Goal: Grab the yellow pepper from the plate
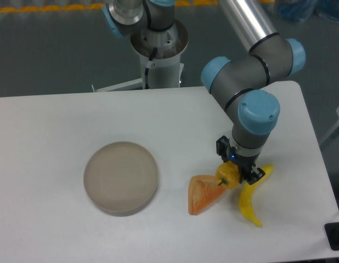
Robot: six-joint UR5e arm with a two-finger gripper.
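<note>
The plate [121,178] is a round grey-beige dish on the white table, left of centre, with nothing on it. The yellow pepper [226,176] is small and yellow-orange with a dark stem. It sits between the fingers of my gripper [235,174], well to the right of the plate. The gripper points down and is shut on the pepper. I cannot tell whether the pepper touches the table.
An orange wedge-shaped fruit slice [204,195] lies just left of and below the gripper. A curved yellow banana [250,200] lies right below it. The table's right edge [317,164] is close. The arm's base [157,46] stands at the back.
</note>
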